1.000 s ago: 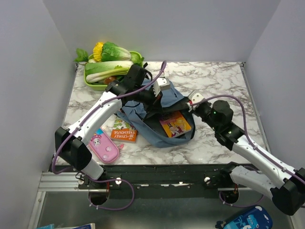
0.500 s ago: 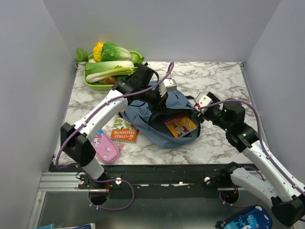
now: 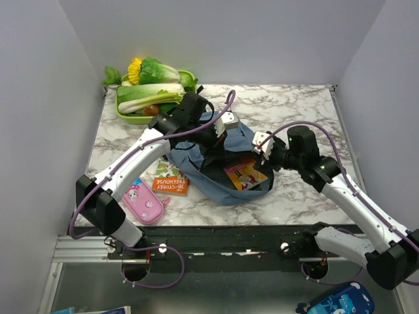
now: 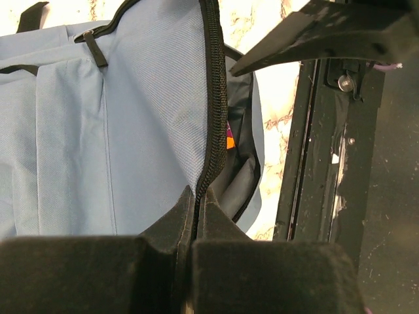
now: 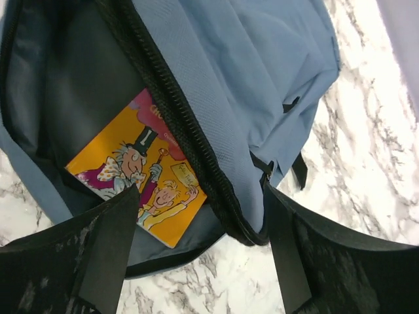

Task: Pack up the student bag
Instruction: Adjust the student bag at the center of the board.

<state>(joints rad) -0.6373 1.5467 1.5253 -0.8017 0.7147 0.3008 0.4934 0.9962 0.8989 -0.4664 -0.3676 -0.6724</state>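
While the student bag is lying open on the marble table | left gripper is pinching bag's zipper edge | right gripper is hovering spread over bag's mouth | yellow book is sitting inside bag

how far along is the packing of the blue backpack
Done: one yellow illustrated book lies inside the open dusty-blue fabric backpack. In hand: the left gripper is shut on the bag's zipper edge, holding its mouth open, and the right gripper hangs open over the book. Left: the orange paperback book and the pink pencil case lie outside the bag.
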